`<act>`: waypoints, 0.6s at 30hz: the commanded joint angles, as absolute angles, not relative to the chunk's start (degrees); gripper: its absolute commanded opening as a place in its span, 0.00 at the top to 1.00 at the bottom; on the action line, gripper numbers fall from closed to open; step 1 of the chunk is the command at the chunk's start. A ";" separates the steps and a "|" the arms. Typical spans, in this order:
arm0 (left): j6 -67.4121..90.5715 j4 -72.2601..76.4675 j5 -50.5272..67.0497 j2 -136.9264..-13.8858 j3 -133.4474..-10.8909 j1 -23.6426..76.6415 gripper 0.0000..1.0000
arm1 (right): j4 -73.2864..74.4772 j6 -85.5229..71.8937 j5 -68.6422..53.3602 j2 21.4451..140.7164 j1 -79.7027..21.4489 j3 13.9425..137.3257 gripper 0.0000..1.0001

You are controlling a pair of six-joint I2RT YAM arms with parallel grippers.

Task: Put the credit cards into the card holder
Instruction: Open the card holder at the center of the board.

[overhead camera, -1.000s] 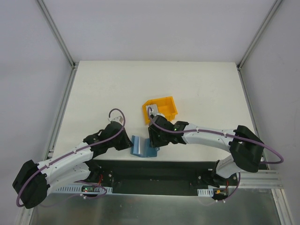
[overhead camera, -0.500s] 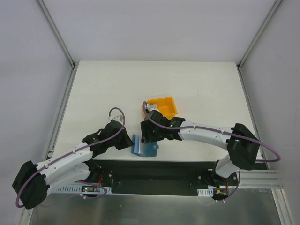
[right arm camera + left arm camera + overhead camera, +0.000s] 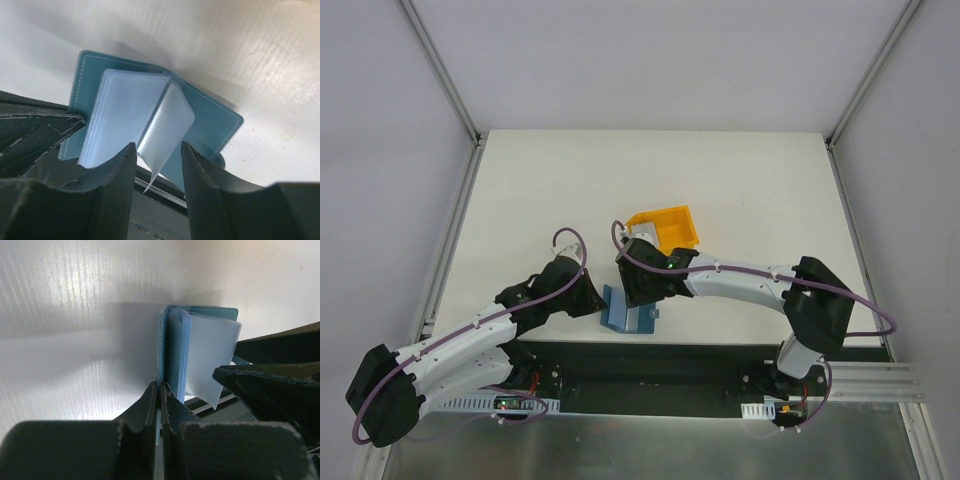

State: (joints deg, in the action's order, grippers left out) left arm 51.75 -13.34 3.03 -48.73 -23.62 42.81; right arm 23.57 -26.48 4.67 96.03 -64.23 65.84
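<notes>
Top external view: the right claw [image 3: 159, 147] still stands over the card holder [image 3: 625, 315].
Left side: the left claw [image 3: 160, 388] is closed on the teal cover edge and holds the card holder standing open, just ahead of its tips.
Right side: the right claw has its fingers apart and grips nothing; a clear pocket leaf [image 3: 167, 125] hangs between them.
Cards: the credit cards cannot be made out, neither in a claw nor in the pockets.
Meaning: filling seems not yet begun; likely a pocket must first be spread.
</notes>
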 commanded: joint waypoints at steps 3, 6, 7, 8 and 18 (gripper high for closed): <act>51.68 -13.97 3.78 -49.22 -23.64 43.24 1.00 | 34.80 -26.02 16.34 94.66 -65.74 69.87 0.56; 51.68 -13.89 3.78 -49.39 -23.29 43.24 1.00 | 37.17 -25.14 18.72 93.87 -65.74 70.57 0.56; 51.59 -14.06 3.61 -49.31 -23.29 43.24 1.00 | 37.53 -24.70 18.81 93.95 -65.74 70.92 0.56; 51.50 -14.06 3.60 -49.22 -23.29 43.16 1.00 | 37.53 -24.35 18.72 93.87 -65.66 71.10 0.56; 51.42 -13.97 3.69 -48.96 -23.82 43.24 1.00 | 26.91 -18.55 11.62 88.51 -66.62 71.37 0.67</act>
State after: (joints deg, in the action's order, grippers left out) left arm 51.77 -13.34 3.01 -49.28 -23.51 42.81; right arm 32.86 -22.13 16.21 92.73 -66.28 69.43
